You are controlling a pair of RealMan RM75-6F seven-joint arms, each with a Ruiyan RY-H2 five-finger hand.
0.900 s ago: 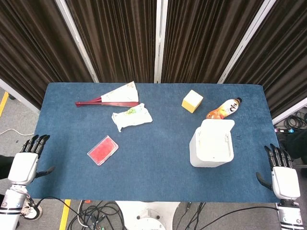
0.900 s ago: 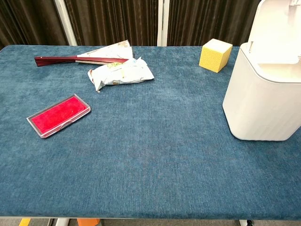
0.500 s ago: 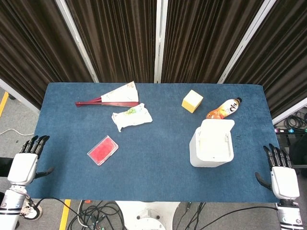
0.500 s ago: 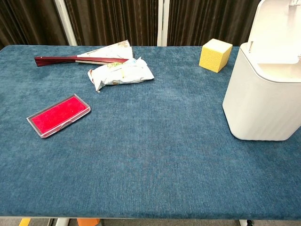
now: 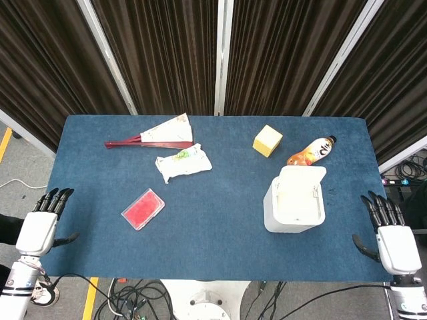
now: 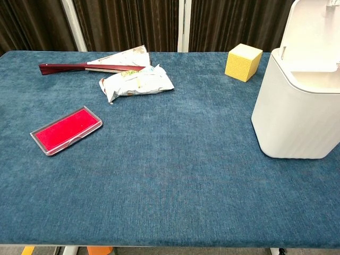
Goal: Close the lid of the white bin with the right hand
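Though printed, snack packet (image 5: 183,163) lettering illegible.

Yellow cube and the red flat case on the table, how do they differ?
The yellow cube is a blocky, opaque solid; the red case is thin, flat and clear-rimmed. The cube sits at the far side near the white bin; the case lies nearer the front left. Both rest on the blue table, untouched by either hand.

- A lab or test room set up for robot trials, not a home.
- Dark pleated curtains (image 5: 167,53) with white poles (image 5: 222,57) close off the far edge of the table (image 5: 220,220).
- Loose cables (image 5: 133,300) lie on the floor below its near edge.
- Yellow floor tape (image 5: 5,143) runs past its left edge.
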